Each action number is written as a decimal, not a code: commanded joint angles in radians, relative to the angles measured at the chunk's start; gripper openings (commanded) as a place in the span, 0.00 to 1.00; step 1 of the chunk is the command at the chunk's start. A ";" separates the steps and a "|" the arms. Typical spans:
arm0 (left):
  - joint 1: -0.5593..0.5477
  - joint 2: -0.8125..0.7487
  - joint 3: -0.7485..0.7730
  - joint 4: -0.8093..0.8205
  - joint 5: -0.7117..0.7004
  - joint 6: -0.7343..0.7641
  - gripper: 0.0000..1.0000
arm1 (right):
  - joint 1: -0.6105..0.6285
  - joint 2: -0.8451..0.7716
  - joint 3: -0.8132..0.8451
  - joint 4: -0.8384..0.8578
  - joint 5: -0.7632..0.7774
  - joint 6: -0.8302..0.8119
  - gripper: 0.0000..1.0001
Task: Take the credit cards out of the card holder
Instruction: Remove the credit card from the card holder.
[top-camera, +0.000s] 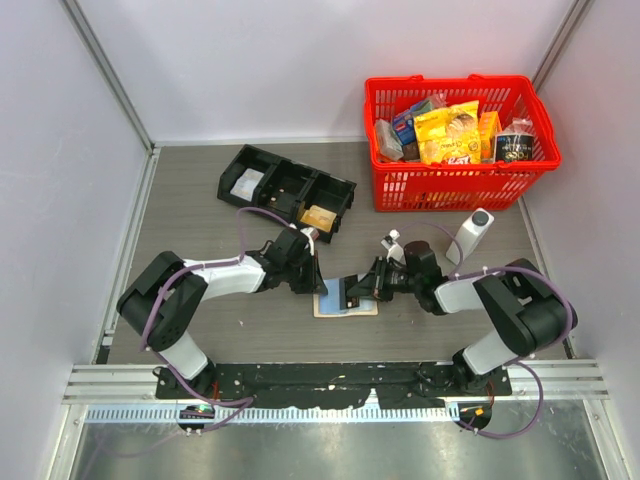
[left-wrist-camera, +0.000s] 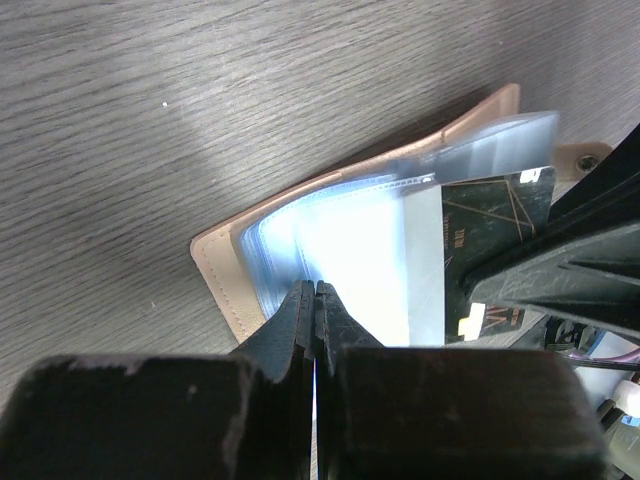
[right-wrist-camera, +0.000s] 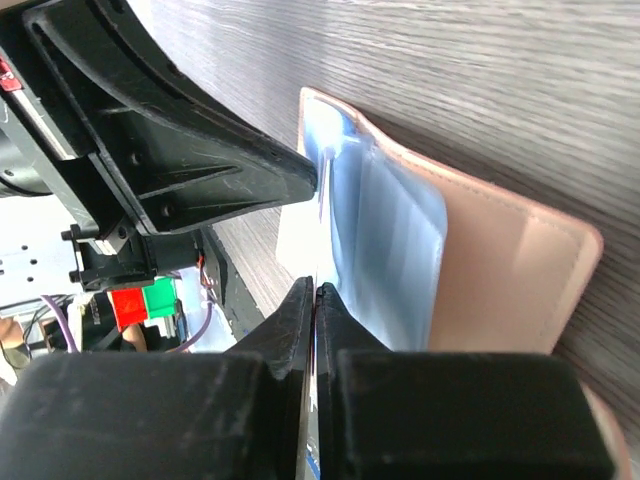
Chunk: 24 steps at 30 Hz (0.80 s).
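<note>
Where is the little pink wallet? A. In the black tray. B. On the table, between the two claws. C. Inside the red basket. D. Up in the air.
B: the wallet lies open on the table, with the left claw and the right claw pinching its clear pages from either side.

The black-and-white left arm (top-camera: 215, 278) folds up from its base and reaches right, forearm low, wrist turned toward the middle. The left gripper (top-camera: 316, 278) has its 2 black fingers (left-wrist-camera: 290, 330) pressed together, with only a thin bright slit between them. The black-and-white right arm (top-camera: 505, 305) mirrors it, reaching left. The right gripper (top-camera: 352, 292) also has its 2 fingers (right-wrist-camera: 290, 320) closed flat together. The 2 grippers face each other, tips near but apart.
</note>
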<state>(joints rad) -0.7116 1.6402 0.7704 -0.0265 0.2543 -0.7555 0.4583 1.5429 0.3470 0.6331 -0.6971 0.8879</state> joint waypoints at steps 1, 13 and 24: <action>0.000 0.047 -0.039 -0.132 -0.115 0.048 0.00 | -0.041 -0.085 -0.002 -0.137 0.013 -0.107 0.03; 0.001 -0.193 0.003 -0.121 -0.089 0.005 0.20 | -0.056 -0.427 0.013 -0.322 0.149 -0.069 0.01; 0.000 -0.566 -0.032 0.020 -0.139 -0.106 0.59 | 0.011 -0.728 0.014 -0.074 0.350 0.160 0.01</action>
<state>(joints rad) -0.7128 1.1698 0.7643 -0.1139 0.1379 -0.7967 0.4316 0.8806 0.3443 0.3969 -0.4618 0.9508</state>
